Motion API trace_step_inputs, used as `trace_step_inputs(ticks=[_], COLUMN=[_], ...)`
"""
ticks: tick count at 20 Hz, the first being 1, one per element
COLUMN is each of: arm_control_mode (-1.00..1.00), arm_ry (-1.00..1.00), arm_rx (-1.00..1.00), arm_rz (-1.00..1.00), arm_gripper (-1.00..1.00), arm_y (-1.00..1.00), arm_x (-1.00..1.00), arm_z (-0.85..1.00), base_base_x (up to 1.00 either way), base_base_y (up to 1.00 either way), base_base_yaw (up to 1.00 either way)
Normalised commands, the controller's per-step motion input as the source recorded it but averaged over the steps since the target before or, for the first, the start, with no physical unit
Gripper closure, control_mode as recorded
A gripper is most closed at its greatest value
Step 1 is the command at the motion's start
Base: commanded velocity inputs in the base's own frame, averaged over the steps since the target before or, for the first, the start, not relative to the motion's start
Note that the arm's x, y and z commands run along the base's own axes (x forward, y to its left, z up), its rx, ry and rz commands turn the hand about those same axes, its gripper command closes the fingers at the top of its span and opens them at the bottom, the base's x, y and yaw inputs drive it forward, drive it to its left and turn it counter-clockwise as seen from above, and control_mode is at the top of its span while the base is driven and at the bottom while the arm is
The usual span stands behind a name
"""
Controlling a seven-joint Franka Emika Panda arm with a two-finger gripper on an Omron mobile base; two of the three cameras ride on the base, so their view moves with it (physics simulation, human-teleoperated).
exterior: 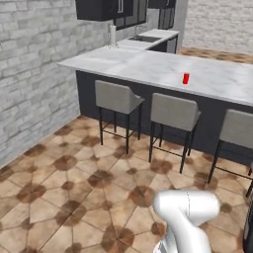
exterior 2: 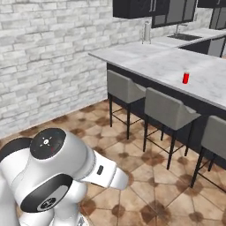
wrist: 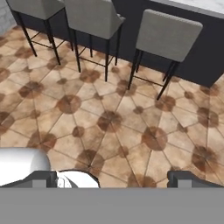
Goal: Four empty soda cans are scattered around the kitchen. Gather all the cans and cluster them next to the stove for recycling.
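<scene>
A lone soda can [exterior: 186, 78] is standing upright on the marble counter [exterior: 148, 64], above the grey bar stools [exterior: 174, 112] lining its near side. The gripper [wrist: 113, 178] is hanging wide open and empty over the tiled floor [wrist: 100, 118], well apart from the can, likely awaiting an approach.

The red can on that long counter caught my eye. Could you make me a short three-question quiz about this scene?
1. True or false: the soda can stands upright on the marble counter.
2. What stands on the floor in front of the counter? A) stools B) a table C) boxes
3. Is the hand open or shut?

Key: 1 true; 2 A; 3 open, its fingertips stand wide apart over the tiled floor, holding nothing.
</scene>
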Motion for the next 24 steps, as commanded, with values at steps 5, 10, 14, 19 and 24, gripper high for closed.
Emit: trace_step_inputs(ticks=[5, 10, 14, 19, 24], arm_control_mode=[1.00, 1.00, 1.00, 1.00, 1.00], arm_ry=[0.00, 0.00, 0.00, 0.00, 0.00], arm_rx=[0.00, 0.00, 0.00, 0.00, 0.00], arm_rz=[0.00, 0.00, 0.00, 0.00, 0.00], arm_gripper=[-1.00, -1.00, -1.00, -1.00, -1.00], arm_y=[0.00, 0.00, 0.00, 0.00, 0.00], arm_x=[0.00, 0.00, 0.00, 0.00, 0.00], arm_z=[0.00, 0.00, 0.00, 0.00, 0.00], base_base_x=[0.10, 0.13, 0.29, 0.57, 0.57], base_base_y=[0.98, 0.99, 0.75, 0.80, 0.64], base_base_yaw=[-0.20, -0.26, -0.24, -0.26, -0.26])
